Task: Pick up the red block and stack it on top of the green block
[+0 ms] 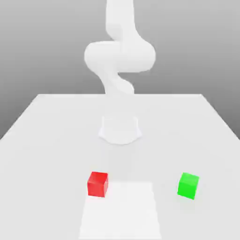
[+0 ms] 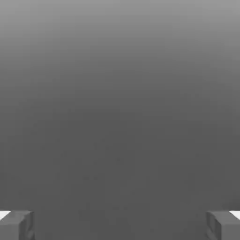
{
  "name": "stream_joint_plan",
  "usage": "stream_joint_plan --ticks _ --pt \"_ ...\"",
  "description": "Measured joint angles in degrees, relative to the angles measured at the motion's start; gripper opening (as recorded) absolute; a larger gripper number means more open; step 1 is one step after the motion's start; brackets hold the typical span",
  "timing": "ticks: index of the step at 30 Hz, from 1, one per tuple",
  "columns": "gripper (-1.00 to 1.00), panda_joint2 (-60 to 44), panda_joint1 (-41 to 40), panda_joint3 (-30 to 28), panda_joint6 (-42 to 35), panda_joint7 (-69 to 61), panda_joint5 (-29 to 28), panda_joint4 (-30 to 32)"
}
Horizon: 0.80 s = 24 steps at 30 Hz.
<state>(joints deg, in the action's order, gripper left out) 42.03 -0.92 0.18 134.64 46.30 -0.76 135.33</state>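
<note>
Red block [image 1: 97, 183] sits on table [image 1: 47, 140], well apart from green block [image 1: 188, 185], toward exterior view's left. Gripper [image 2: 120, 226] spread wide, empty. Step: reach red. Advice: descend centred, fingers [image 2: 16, 225] square to faces, close gently.

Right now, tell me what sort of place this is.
Likely a simulated robot test bench, not a real room: a bare white table, a featureless grey backdrop, and two plain cubes, the red block and the green block, before a white arm.
</note>
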Motion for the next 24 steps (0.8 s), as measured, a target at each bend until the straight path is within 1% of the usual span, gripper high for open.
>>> stream_joint_plan --ticks 6,12,15,17,21,24 --pt "0.0 -11.09 -2.52 -0.33 8.11 1.15 -1.84 9.87" --pt "0.0 -22.49 -4.64 -1.87 16.39 1.61 -2.75 19.93" --pt "0.0 -29.04 -5.58 -2.93 21.1 1.16 -2.27 25.43" --pt "0.0 -34.81 -6.06 -3.45 25.28 -0.15 -0.6 28.83" --pt "0.0 -45.26 -6.39 -2.41 33.66 -4.19 4.95 29.55" --pt "0.0 -51.63 -7.04 -1.63 39.06 -5.0 5.94 28.77"
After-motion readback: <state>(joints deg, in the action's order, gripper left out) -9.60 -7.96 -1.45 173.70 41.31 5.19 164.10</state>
